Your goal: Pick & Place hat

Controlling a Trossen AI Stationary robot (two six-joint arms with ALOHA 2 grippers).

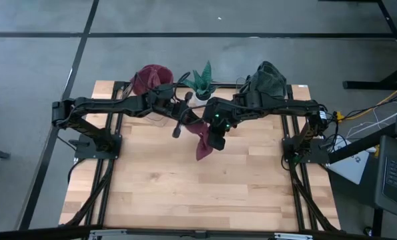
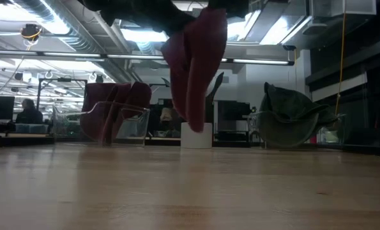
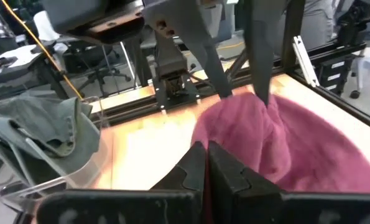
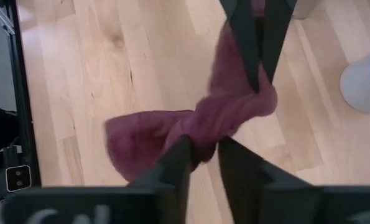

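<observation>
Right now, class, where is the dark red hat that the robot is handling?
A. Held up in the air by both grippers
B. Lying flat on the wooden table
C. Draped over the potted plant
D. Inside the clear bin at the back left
A: the dark red hat hangs clear of the table in the low view, with the left gripper and the right gripper each pinching it.
</observation>
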